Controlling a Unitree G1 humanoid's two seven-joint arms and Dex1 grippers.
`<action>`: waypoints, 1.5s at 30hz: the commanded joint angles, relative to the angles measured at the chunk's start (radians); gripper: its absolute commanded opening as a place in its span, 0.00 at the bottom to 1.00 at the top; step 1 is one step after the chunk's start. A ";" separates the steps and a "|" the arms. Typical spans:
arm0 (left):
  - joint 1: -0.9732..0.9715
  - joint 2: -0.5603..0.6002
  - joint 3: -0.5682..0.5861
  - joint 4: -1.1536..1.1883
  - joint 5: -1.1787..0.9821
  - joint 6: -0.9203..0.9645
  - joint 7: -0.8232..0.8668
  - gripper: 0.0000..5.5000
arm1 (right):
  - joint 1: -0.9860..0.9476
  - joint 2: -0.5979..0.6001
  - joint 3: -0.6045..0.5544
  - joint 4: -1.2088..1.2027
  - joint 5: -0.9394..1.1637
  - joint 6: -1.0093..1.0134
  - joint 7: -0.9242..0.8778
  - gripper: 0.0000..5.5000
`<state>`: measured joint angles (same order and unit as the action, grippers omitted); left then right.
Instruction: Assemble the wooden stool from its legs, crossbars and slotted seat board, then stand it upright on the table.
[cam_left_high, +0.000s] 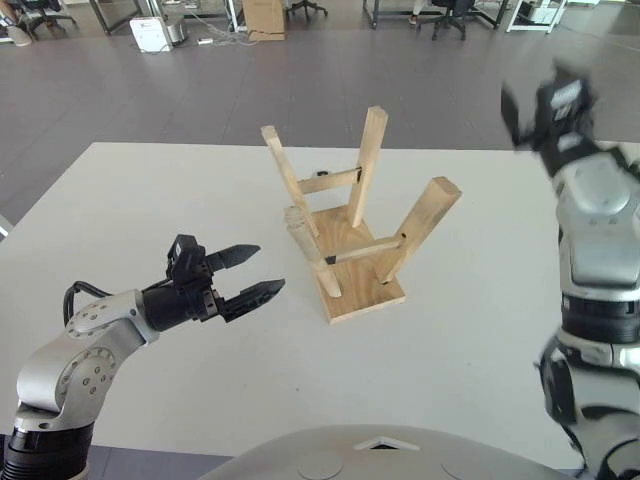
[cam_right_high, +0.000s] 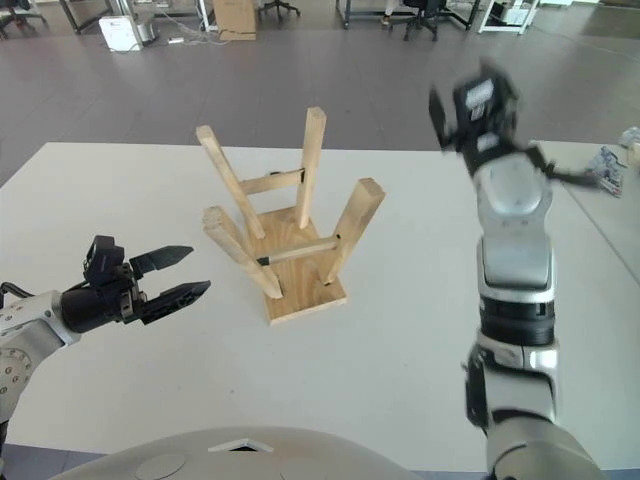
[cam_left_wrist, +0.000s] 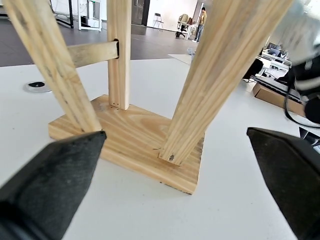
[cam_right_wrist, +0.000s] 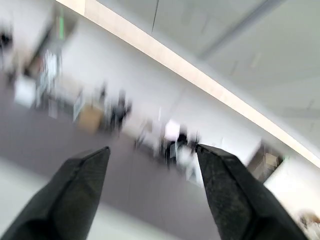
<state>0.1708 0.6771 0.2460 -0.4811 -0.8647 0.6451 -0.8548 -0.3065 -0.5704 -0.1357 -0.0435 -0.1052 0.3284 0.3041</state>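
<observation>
The wooden stool (cam_left_high: 350, 235) stands upside down in the middle of the white table (cam_left_high: 150, 200), its seat board (cam_left_high: 362, 290) flat on the surface and several legs pointing up, joined by crossbars (cam_left_high: 328, 181). My left gripper (cam_left_high: 255, 272) is open, low over the table just left of the stool, fingers pointing at it. In the left wrist view the seat board (cam_left_wrist: 130, 135) and legs (cam_left_wrist: 220, 65) lie close ahead between the black fingertips (cam_left_wrist: 50, 175). My right gripper (cam_left_high: 545, 105) is raised high at the right, above the table, open and holding nothing.
A small round grommet (cam_left_wrist: 36, 86) sits in the table behind the stool. Some small items (cam_right_high: 610, 160) lie on the neighbouring table at far right. Open floor and office furniture lie beyond the table's far edge.
</observation>
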 joint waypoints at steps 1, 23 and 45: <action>-0.020 -0.002 -0.011 0.021 0.067 -0.018 0.057 0.95 | 0.187 -0.013 0.097 0.069 0.012 -0.019 0.131 0.58; 0.213 -0.386 -0.001 0.172 0.517 -0.613 0.554 0.95 | 0.489 0.284 0.159 -0.461 -0.003 0.037 -0.129 0.58; 0.014 -0.497 -0.341 -0.084 0.547 -0.475 0.625 0.95 | 0.258 0.363 0.556 -0.623 -0.130 0.195 -0.052 0.58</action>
<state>0.2052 0.1792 0.0231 -0.5350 -0.3383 0.1457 -0.1638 -0.0012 -0.2363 0.2760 -0.6743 -0.2854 0.5548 0.1624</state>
